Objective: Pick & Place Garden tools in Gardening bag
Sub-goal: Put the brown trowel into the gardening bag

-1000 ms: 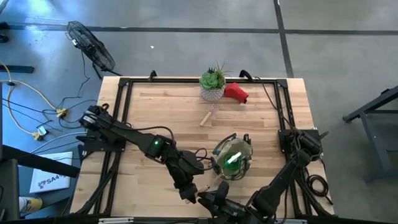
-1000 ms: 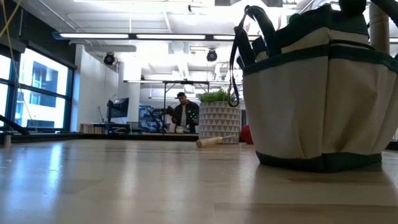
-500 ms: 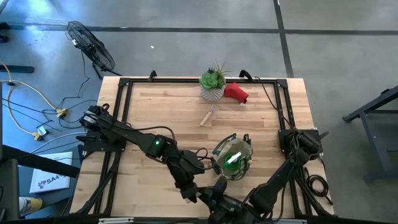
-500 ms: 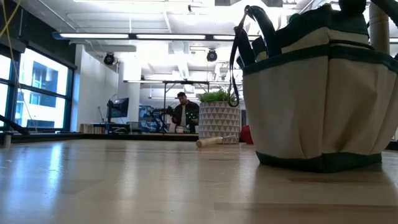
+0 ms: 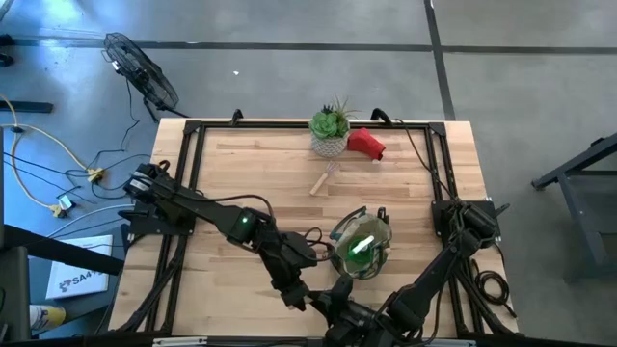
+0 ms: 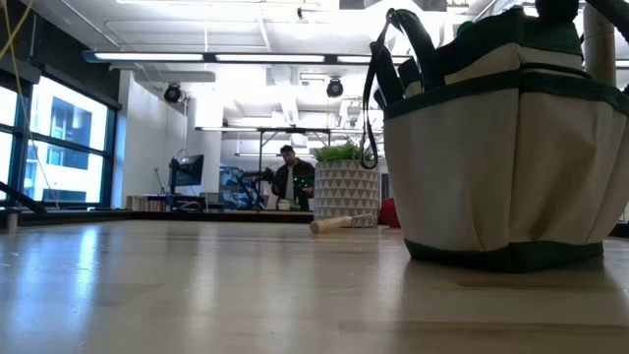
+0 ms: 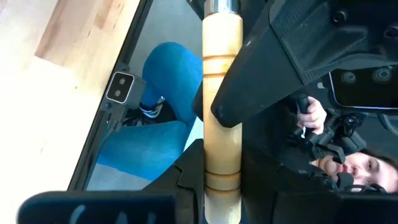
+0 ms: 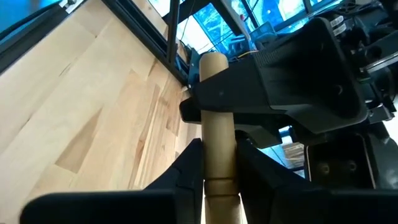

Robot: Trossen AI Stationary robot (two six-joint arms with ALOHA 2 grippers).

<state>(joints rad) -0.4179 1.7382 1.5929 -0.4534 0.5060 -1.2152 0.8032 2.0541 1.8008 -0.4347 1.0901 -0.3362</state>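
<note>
Left gripper point(image 5: 307, 301): clamped on wooden-handled tool point(image 7: 222, 112), at table's near edge.
Right gripper point(image 5: 333, 299): clamped on same handle.
Gardening bag point(image 5: 361, 244): just beside.

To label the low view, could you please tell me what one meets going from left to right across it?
Light wooden tool handle lying on the table → white patterned pot with the green plant → tan canvas bag with dark green rim.
</note>
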